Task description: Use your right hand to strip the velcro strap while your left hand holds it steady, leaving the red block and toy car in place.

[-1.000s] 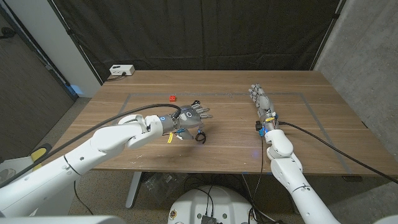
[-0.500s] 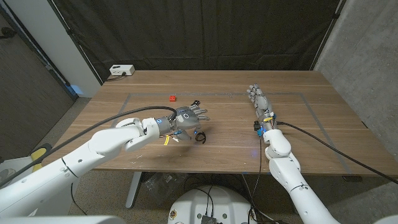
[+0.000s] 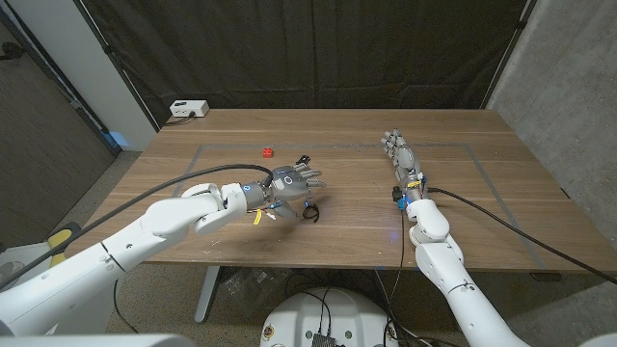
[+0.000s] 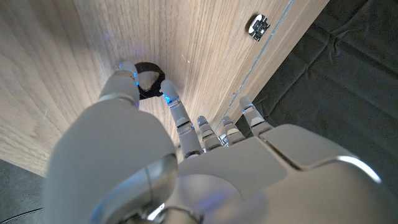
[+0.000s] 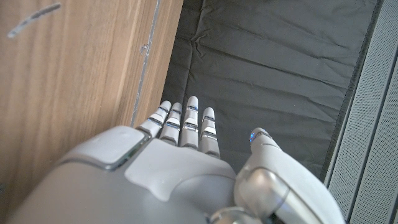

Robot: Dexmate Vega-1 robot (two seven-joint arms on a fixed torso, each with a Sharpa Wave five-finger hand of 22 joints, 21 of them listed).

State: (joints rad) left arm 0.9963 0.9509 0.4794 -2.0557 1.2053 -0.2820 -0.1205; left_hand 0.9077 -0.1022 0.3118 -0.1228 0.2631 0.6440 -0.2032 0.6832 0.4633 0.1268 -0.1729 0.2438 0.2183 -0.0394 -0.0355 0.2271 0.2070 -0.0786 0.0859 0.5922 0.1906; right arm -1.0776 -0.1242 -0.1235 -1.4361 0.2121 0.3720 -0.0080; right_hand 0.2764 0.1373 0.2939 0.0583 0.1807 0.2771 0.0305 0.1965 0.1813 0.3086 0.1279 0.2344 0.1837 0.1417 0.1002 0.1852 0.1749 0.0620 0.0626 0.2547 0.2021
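Observation:
The velcro strap is a small black loop on the wooden table, left of the middle. My left hand is over it, and in the left wrist view the thumb and one finger are open on either side of the strap while the other fingers of the left hand spread. The red block lies beyond that hand. The small toy car sits just past its fingertips. My right hand is at the table's right, fingers straight and together, holding nothing.
A white box sits at the table's far left corner. Grey tape lines mark a rectangle on the tabletop. A dark curtain hangs behind the table, and cables run along both arms.
My left arm has drawn back a little while its hand stays at the strap. The right hand has edged slightly to the left. Strap, block and car have not moved.

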